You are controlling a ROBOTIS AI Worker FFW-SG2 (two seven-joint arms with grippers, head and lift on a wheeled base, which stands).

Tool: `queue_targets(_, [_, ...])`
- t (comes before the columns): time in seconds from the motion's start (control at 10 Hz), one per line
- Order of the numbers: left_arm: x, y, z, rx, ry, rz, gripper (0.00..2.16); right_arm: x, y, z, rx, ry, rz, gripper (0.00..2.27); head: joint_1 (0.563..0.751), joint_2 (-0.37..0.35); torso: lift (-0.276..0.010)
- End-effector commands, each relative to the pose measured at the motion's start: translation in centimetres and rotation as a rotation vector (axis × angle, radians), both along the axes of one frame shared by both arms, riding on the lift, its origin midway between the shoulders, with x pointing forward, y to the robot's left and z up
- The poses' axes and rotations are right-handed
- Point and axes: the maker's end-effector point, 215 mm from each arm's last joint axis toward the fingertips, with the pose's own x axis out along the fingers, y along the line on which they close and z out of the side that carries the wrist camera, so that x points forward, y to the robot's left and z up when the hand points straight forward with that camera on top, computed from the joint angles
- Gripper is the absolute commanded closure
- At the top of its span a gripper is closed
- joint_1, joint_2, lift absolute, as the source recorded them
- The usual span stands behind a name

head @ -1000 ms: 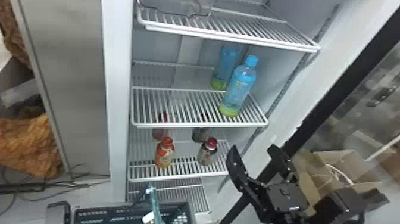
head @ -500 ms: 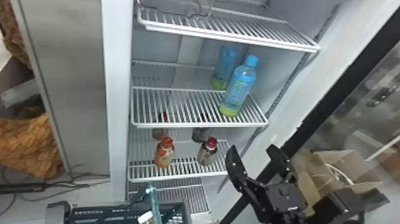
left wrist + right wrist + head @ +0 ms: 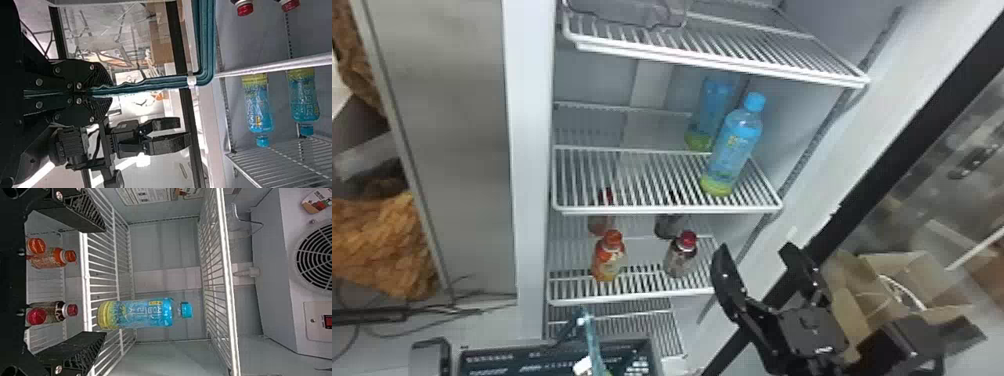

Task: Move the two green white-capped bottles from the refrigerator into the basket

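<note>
Had R gripper [image 3: 755,246] jaws wide, 4 o'clock; L gripper [image 3: 112,93] jaws clamped on basket handle [image 3: 164,82]. Saw blue-capped bottles [image 3: 734,150], mid shelf [image 3: 632,210], 2 o'clock. Prob. heavy-ish, slippery; needed firm mid-body hold.

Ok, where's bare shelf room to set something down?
The upper shelf holding the front blue-capped bottle and rear blue-capped bottle is bare from them to its left edge; its right end is crowded. On the lower shelf, a lane separates the front orange bottle and front dark bottle.
</note>
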Motion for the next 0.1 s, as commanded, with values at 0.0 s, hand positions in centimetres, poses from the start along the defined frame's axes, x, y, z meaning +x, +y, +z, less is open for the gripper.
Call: queue_targets(0.0, [-0.08,-0.02,-0.04,0.0,0.002,-0.001,1.17,0.0,0.0,0.01,0.0,0.0,0.0,0.11,0.695,-0.35,-0.004])
